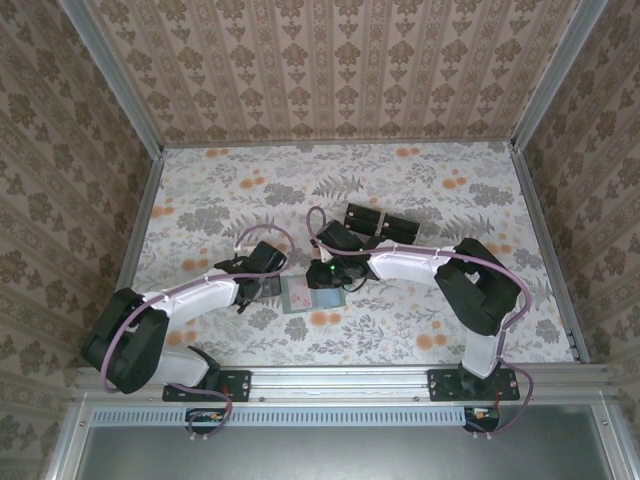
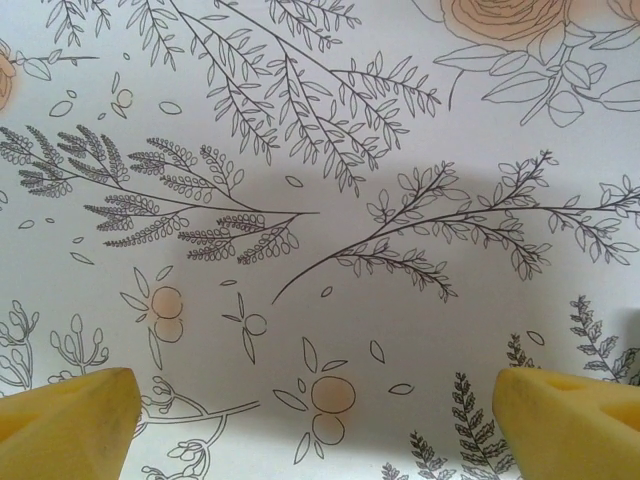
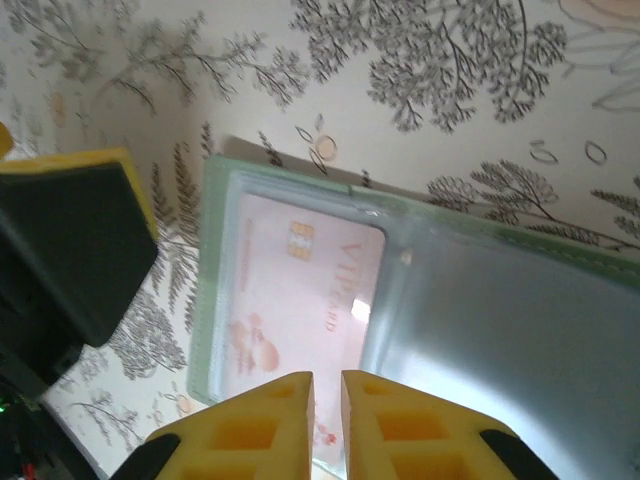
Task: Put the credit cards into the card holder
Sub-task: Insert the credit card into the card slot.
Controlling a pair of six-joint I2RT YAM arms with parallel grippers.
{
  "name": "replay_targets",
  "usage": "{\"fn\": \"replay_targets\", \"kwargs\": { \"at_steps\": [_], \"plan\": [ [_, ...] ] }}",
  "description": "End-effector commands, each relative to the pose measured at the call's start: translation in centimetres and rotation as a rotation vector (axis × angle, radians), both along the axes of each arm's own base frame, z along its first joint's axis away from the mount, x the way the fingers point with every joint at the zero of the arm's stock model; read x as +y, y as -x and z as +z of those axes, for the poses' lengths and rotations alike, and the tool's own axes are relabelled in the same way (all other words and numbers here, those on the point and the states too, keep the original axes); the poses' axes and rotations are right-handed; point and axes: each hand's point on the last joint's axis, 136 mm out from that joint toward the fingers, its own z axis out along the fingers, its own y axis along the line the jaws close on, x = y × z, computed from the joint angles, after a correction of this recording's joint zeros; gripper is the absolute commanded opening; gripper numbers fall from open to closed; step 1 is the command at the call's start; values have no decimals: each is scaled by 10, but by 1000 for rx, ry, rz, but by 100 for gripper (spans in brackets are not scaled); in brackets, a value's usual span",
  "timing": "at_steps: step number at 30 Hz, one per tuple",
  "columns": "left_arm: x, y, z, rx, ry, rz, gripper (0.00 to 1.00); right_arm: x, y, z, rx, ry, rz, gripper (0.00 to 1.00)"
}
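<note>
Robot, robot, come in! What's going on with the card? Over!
Left end effector open over cloth. Right end effector shut, tips at card. Card lies in open wallet. Stand apart, behind.

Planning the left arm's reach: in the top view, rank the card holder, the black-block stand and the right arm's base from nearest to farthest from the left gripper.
1. Card holder, just right of the left gripper.
2. Black-block stand, farther back and right.
3. Right arm's base, near edge, far right.
</note>
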Motion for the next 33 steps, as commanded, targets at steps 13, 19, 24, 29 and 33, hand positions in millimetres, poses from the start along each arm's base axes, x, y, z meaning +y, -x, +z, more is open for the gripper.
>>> {"fn": "replay_targets", "kwargs": {
  "at_steps": [13, 19, 24, 29, 33],
  "plan": [
    [11, 2, 4, 1, -27, 10, 100, 4, 19, -34, 58, 53, 27, 10],
    [10, 2, 2, 5, -25, 8, 100, 9, 22, -37, 70, 45, 35, 10],
    [10, 2, 2, 5, -23, 8, 100, 18, 23, -36, 75, 31, 46, 10],
    [10, 2, 1, 5, -22, 5, 100, 23, 21, -36, 80, 23, 51, 10],
    [9, 2, 1, 5, -21, 6, 100, 28, 18, -31, 74, 14, 57, 10]
  ]
}}
